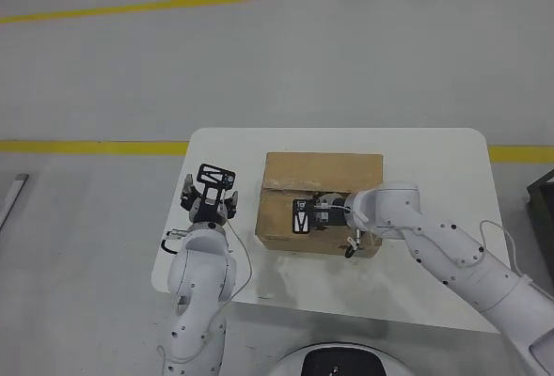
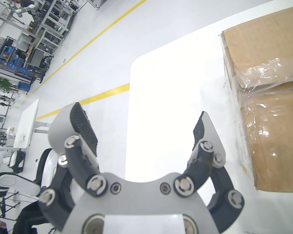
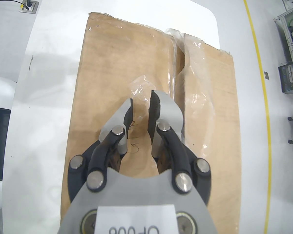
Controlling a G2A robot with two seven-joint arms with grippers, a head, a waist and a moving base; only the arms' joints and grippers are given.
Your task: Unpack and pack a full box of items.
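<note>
Taped brown cardboard box [image 1: 324, 174] sits mid white table [image 1: 436, 169]. Right hand [image 3: 141, 97] hangs over its lid, fingers narrowly parted at a loose clear tape flap [image 3: 138, 85], probably to peel it. Left hand [image 2: 139, 116] hovers wide open beside the box.

- On the top of the box [image 3: 107, 74] I see a dark pen scrawl [image 3: 134, 144], right under the right gripper [image 3: 141, 98]. I can't make out its letters.
- On one side of the box, a pale label [image 2: 244, 144] carries fine print, too small for me to read.
- Above the box, the right gripper's base bears a white sticker [image 3: 136, 218]. Its dark characters are cut off.
</note>
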